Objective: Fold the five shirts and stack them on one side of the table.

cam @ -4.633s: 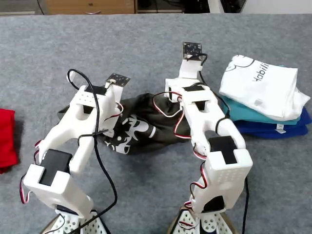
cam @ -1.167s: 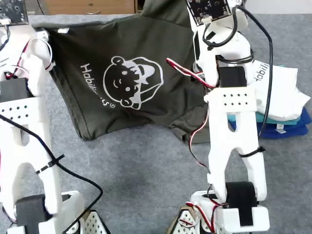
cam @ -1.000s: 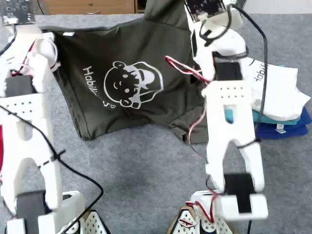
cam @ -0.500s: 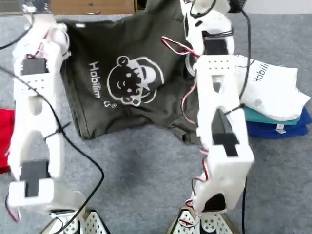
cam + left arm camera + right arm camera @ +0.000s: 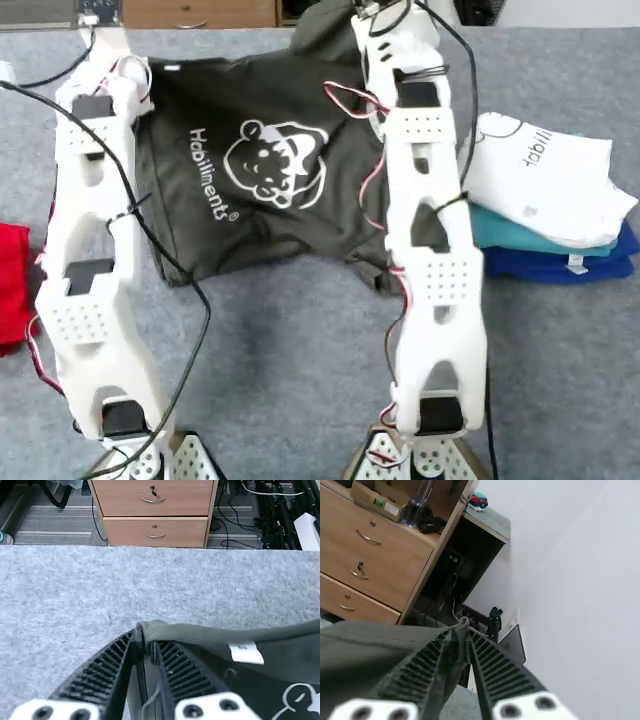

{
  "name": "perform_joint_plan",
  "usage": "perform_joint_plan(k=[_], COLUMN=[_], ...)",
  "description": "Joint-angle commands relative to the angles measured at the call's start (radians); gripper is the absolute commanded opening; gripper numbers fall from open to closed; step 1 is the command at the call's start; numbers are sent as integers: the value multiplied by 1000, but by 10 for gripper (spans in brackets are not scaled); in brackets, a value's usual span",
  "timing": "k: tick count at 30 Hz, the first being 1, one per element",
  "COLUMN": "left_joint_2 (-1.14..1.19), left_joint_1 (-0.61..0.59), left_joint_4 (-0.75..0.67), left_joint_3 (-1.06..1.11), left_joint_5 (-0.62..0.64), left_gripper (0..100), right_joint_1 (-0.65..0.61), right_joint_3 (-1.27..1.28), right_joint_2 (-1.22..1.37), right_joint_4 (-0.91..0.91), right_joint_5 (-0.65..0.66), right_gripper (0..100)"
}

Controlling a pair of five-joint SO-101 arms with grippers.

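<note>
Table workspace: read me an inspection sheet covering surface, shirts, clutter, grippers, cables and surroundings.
Surface: grey felt-like table, no stains seen.
Job's things: dark shirt spread print-up, lower hem rumpled; white shirt folded on top of teal shirt and blue shirt; red shirt at the opposite table edge.
Clutter: nothing seen.
Grippers: left gripper and right gripper each shut on the dark shirt's far edge.
Cables: black cable hangs loose along one arm; red and white wires loop over the shirt.
Surroundings: wooden drawer unit, white wall.
</note>
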Motion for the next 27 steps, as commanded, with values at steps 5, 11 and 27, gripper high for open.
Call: perform_joint_plan(k=[5,11,27], left_joint_2=[-10,-8,-303], left_joint_1=[-32,-20,14], left_joint_4=[402,890,1114], left_joint_3=[-318,-769,-1066], left_joint_5=[-3,-3,3], left_gripper=[18,18,18], right_joint_1=[31,67,79], right_joint_3=[-501,-633,-641], right_joint_2=[88,-31,-604], right_joint_4=[348,566,911], right_joint_5=[-18,-46,-153], right_gripper=[2,2,2])
